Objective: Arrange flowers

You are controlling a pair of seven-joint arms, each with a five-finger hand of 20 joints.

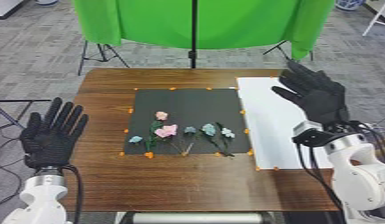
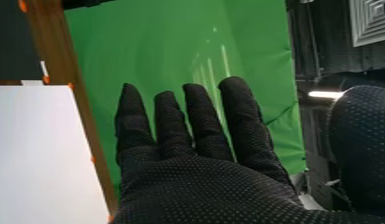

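Pink and pale-blue flowers with green stems point(image 1: 166, 131) lie on the flat black mat point(image 1: 184, 102), between the black-gloved left hand point(image 1: 48, 144) and black-gloved right hand point(image 1: 323, 102), well apart from both. Both hands are open. The head view shows the flowers; the right wrist view, a glowing white lamp point(image 2: 325, 94).

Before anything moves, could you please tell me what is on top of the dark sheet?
Pink flowers and pale blue flowers lie on the dark sheet, stems toward its near edge. What is under the sheet is covered and cannot be seen.
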